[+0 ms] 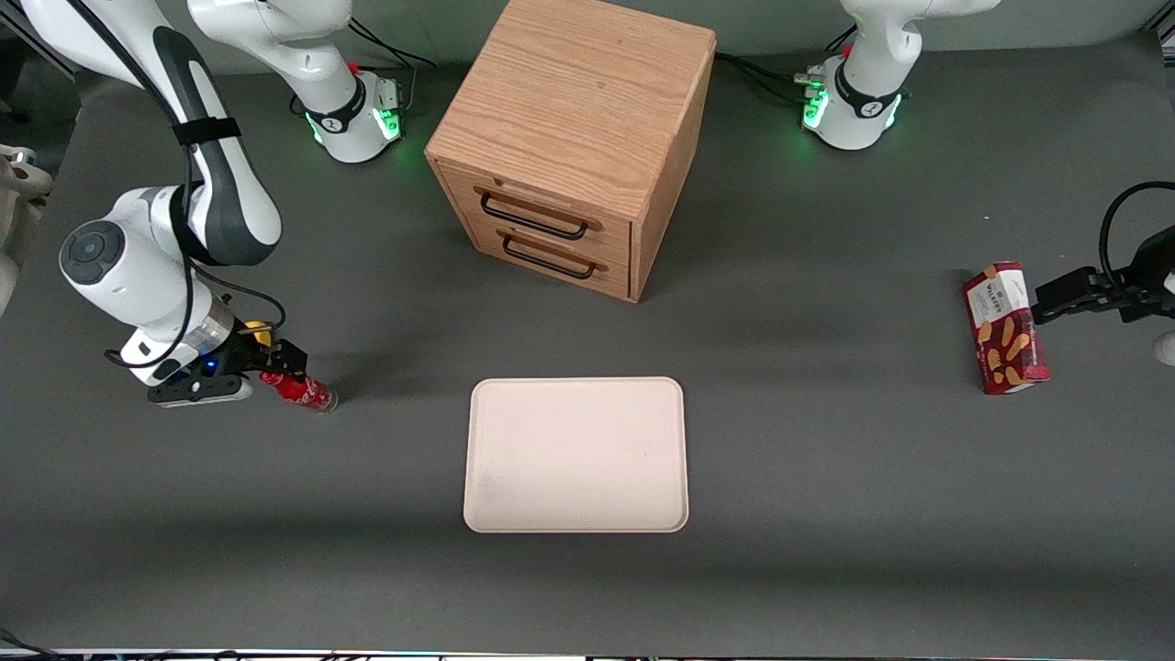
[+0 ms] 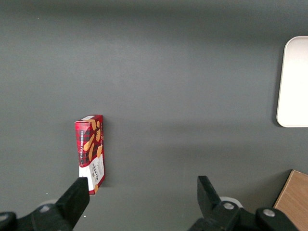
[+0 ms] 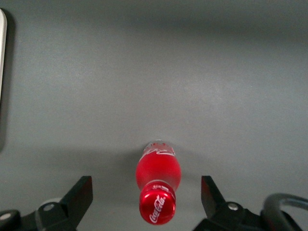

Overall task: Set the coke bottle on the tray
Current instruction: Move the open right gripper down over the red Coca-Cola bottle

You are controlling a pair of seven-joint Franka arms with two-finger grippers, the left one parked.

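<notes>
The coke bottle (image 1: 301, 390) is small and red and sits on the dark table at the working arm's end. In the right wrist view the bottle (image 3: 158, 168) points its red cap at the camera, with its clear base on the table. It stands upright. My right gripper (image 1: 275, 374) is at the bottle's cap end. It is open (image 3: 146, 188), with one finger on each side of the bottle and a wide gap to each. The pale cream-pink tray (image 1: 576, 454) lies flat, well toward the table's middle from the bottle. Its edge shows in the right wrist view (image 3: 2, 72).
A wooden two-drawer cabinet (image 1: 574, 138) stands farther from the front camera than the tray. A yellow lump (image 1: 260, 332) shows beside my gripper's wrist. A red snack box (image 1: 1005, 328) lies toward the parked arm's end and also shows in the left wrist view (image 2: 90, 147).
</notes>
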